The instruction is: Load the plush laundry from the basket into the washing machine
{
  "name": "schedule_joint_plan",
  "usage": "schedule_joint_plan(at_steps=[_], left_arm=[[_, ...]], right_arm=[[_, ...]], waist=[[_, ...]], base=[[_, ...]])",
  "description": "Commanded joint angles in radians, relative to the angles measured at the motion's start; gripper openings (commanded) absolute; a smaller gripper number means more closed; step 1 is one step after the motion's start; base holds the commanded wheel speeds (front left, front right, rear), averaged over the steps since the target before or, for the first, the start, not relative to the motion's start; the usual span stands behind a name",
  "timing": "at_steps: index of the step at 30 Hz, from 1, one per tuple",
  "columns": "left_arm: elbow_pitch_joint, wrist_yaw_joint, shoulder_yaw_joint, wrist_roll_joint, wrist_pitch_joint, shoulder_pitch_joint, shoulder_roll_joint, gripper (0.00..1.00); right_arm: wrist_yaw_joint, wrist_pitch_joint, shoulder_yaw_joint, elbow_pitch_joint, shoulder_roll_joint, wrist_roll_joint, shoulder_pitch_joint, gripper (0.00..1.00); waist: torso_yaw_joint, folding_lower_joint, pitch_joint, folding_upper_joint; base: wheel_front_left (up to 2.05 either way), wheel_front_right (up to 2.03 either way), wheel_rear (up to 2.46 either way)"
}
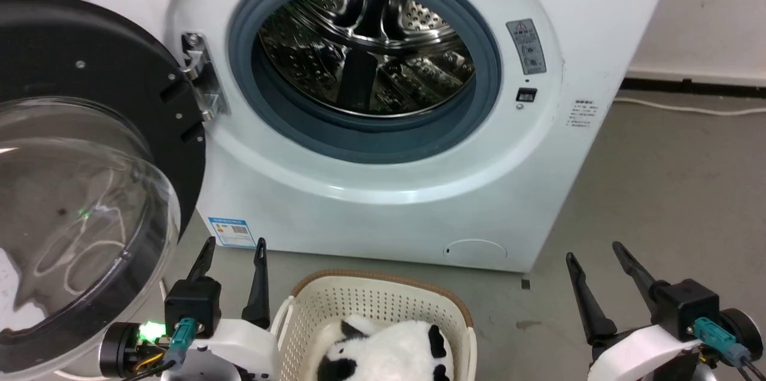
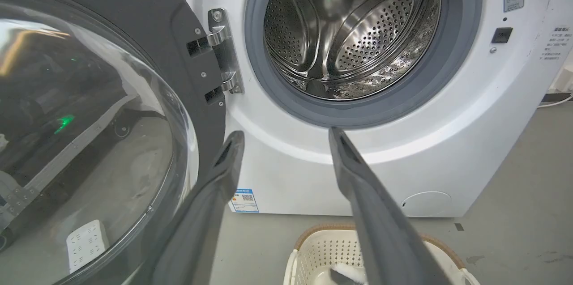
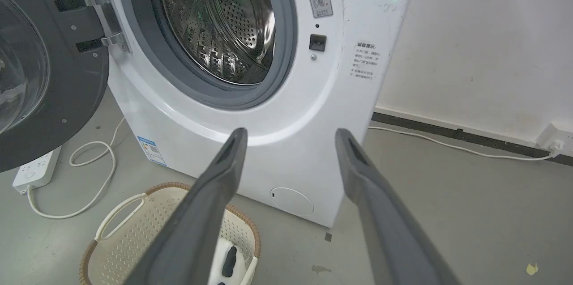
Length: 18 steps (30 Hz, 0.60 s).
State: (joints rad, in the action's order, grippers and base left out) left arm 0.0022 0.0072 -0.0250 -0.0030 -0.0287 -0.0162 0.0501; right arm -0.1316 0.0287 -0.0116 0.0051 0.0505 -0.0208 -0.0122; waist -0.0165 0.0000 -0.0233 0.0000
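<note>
The fluffy white plush laundry with black patches [image 1: 383, 352] lies in the small cream perforated basket with a brown rim [image 1: 311, 303], on the floor before the large white front-loading washing machine [image 1: 389, 207]. It sits between the left gripper [image 1: 235, 241] and right gripper [image 1: 593, 250], nearer the left, touching neither; both stand spread and empty. Its rounded bulk fills the middle and right of the basket; its facing cannot be told.

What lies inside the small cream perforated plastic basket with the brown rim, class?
A fluffy white plush toy with black patches lies in the cream perforated basket. The basket's bottom beneath the toy is covered.
</note>
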Motion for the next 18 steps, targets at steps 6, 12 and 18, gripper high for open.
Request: schedule_joint_plan(at_steps=[6,12,18], left_arm=[[0.009,0.003,-0.019,-0.005,-0.021,-0.027,0.002,1.0],[0.046,-0.002,-0.034,0.001,-0.033,-0.057,0.011,1.0],[0.117,-0.017,-0.046,-0.006,-0.046,-0.09,0.022,1.0]], right_arm=[[0.0,0.021,-0.014,-0.005,0.0,-0.028,0.022,1.0],[0.0,0.033,-0.018,-0.007,0.0,-0.045,0.04,1.0],[0.0,0.046,-0.019,-0.01,0.0,-0.065,0.056,1.0]], waist=[[-0.026,0.0,-0.053,0.0],[-0.053,0.0,-0.104,0.0],[-0.078,0.0,-0.15,0.0]], base=[[0.0,0.0,0.0],[0.0,0.0,0.0],[0.0,0.0,0.0]])
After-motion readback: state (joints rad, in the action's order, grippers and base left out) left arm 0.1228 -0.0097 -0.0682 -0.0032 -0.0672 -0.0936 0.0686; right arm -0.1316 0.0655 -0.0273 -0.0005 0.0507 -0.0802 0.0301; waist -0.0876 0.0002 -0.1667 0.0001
